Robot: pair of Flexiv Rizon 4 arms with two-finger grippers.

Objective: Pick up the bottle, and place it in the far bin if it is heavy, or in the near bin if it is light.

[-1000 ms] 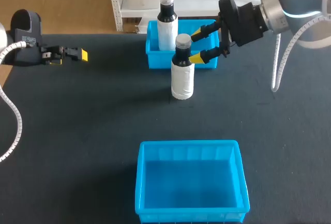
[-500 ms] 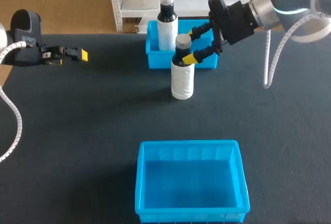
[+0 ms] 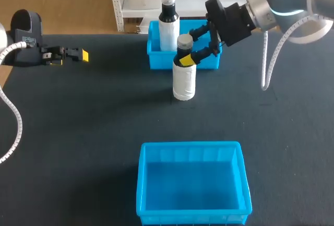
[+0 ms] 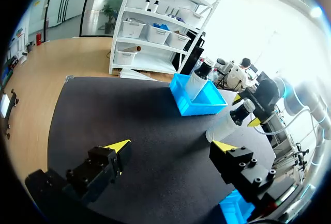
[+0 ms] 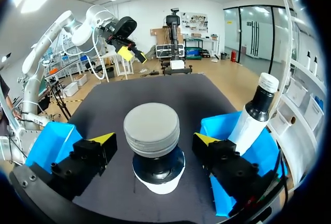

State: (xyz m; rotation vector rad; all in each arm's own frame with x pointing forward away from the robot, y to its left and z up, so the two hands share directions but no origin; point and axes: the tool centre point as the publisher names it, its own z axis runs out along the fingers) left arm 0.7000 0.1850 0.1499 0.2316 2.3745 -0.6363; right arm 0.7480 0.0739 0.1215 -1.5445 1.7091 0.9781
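A dark bottle (image 3: 183, 74) with a white label and grey cap stands upright on the black table, just in front of the far blue bin (image 3: 211, 62). My right gripper (image 3: 190, 45) is open, its yellow-tipped fingers (image 5: 207, 139) flanking the bottle's neck (image 5: 153, 151) without touching it. A second bottle (image 3: 168, 23) stands inside the far bin (image 5: 261, 151). The near blue bin (image 3: 192, 215) is empty at the table's front. My left gripper (image 3: 83, 55) is open at the far left of the table, away from everything, and the left wrist view shows nothing between its fingers (image 4: 118, 146).
The black table (image 3: 83, 132) stretches bare between the bottle and the near bin. In the left wrist view the far bin (image 4: 199, 102) and the bottle (image 4: 227, 123) lie well ahead of the left gripper (image 4: 170, 146).
My right gripper has moved left toward the bottle, so its fingers now straddle the neck. The left arm and both bottles stayed put.
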